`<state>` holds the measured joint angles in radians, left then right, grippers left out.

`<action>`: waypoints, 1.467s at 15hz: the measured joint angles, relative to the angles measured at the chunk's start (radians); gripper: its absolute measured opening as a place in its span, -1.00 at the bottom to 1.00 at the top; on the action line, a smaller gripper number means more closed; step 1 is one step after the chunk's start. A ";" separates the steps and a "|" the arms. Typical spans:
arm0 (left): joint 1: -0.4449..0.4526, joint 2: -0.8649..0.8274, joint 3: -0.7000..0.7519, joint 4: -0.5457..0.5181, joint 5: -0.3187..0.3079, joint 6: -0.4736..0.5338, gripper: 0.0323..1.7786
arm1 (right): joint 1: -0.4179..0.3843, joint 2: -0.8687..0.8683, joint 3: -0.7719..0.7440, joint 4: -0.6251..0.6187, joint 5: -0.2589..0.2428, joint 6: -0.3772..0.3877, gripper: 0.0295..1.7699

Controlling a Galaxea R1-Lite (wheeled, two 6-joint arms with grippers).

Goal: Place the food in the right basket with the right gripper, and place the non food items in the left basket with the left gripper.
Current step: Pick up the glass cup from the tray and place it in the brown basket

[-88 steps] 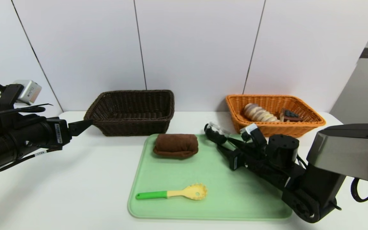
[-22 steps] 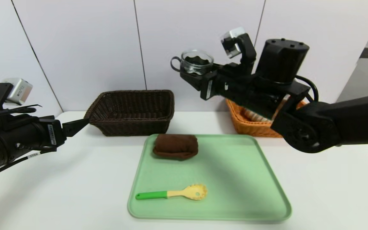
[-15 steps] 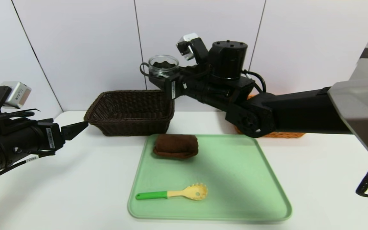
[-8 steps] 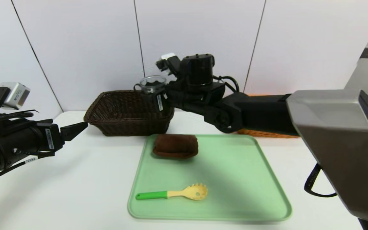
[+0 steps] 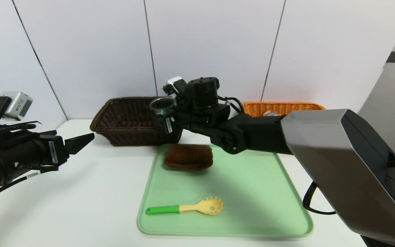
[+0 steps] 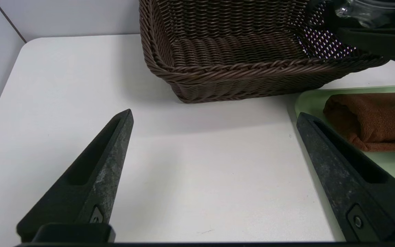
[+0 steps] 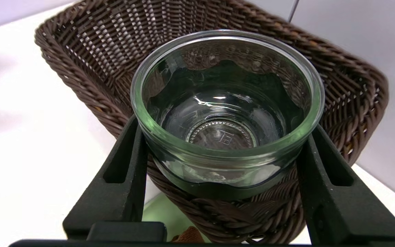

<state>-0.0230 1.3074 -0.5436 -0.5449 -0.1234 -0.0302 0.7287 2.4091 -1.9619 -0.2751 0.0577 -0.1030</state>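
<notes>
The right gripper [image 5: 162, 113] reached across from the 3 o'clock side of the table [image 5: 91, 192] and held a clear glass cup [image 5: 162, 106] upright, its two jaws clamped on the cup's sides, one finger [image 7: 122, 178] on each flank. The cup sat over the near right corner of the brown basket [image 5: 132, 120], just above the woven rim; from the right wrist view the basket's braided edge showed directly beneath the glass. The brown basket stood at about 11 o'clock on the table, the orange basket [image 5: 279, 107] at about 1 o'clock, partly hidden behind the right arm. The green tray [image 5: 252, 206] lay at centre, toward 6 o'clock. On it a folded brown cloth [image 5: 188, 156] rested near the far left corner, and a yellow scoop with a green handle [image 5: 190, 207] lay near the front edge, handle pointing to 9 o'clock. The left gripper [image 5: 81, 140] hovered at 9 o'clock above bare table, jaws wide apart and holding nothing, pointed toward the brown basket and well apart from it.
</notes>
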 joint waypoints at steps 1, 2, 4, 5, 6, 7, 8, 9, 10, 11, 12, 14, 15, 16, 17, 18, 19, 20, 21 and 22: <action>0.000 0.000 0.001 -0.009 0.000 0.000 0.90 | -0.002 0.003 0.000 0.000 -0.001 0.000 0.34; 0.000 0.000 0.001 -0.012 0.000 0.000 0.90 | -0.005 0.007 0.000 -0.002 0.000 0.001 0.34; 0.000 0.000 0.002 -0.013 0.000 0.000 0.90 | -0.008 0.013 0.000 -0.014 -0.002 0.001 0.34; 0.000 0.000 0.002 -0.013 0.000 0.000 0.90 | -0.008 0.016 0.000 -0.018 -0.002 0.001 0.34; 0.000 0.001 0.002 -0.013 0.000 0.001 0.90 | -0.009 0.017 0.000 -0.020 -0.002 0.001 0.34; 0.000 0.001 0.002 -0.013 0.000 0.000 0.90 | -0.010 0.018 0.000 -0.024 -0.001 0.002 0.34; 0.000 0.002 0.001 -0.013 0.000 0.000 0.90 | -0.011 0.018 0.000 -0.025 -0.001 0.003 0.34; 0.000 0.002 0.000 -0.013 0.000 0.000 0.90 | -0.011 0.019 0.000 -0.026 -0.003 0.004 0.34; 0.000 0.003 0.000 -0.013 0.000 0.000 0.90 | -0.011 0.019 0.000 -0.027 -0.003 0.004 0.34; 0.000 0.003 -0.001 -0.013 0.000 0.000 0.90 | -0.013 0.020 0.000 -0.036 -0.002 0.005 0.34; 0.000 0.003 -0.001 -0.013 0.000 0.000 0.90 | -0.015 0.022 0.000 -0.056 -0.001 0.003 0.34; 0.000 0.003 -0.001 -0.013 0.000 0.000 0.90 | -0.019 0.025 0.000 -0.076 -0.001 0.002 0.34; 0.000 0.003 -0.001 -0.013 0.000 0.000 0.90 | -0.021 0.026 0.000 -0.074 -0.002 0.001 0.34; 0.000 0.003 -0.001 -0.013 0.000 0.000 0.90 | -0.022 0.025 0.000 -0.071 -0.002 0.001 0.34; 0.000 0.003 -0.001 -0.013 0.000 0.000 0.90 | -0.023 0.024 0.000 -0.067 -0.001 0.001 0.34; 0.000 0.003 -0.002 -0.013 0.000 0.000 0.90 | -0.023 0.023 0.000 -0.063 -0.002 0.001 0.34; 0.000 0.003 -0.002 -0.013 0.000 0.000 0.90 | -0.023 0.022 0.000 -0.060 -0.003 0.001 0.34; 0.000 0.002 -0.002 -0.013 0.000 0.000 0.90 | -0.023 0.020 0.000 -0.056 -0.003 0.001 0.34; 0.000 0.001 -0.002 -0.013 0.000 0.000 0.90 | -0.023 0.018 0.001 -0.055 -0.008 0.000 0.34; 0.000 0.001 -0.002 -0.013 0.000 0.000 0.90 | -0.023 0.017 0.001 -0.045 -0.015 0.000 0.34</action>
<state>-0.0230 1.3089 -0.5460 -0.5579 -0.1234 -0.0302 0.7057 2.4260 -1.9613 -0.3202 0.0423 -0.1030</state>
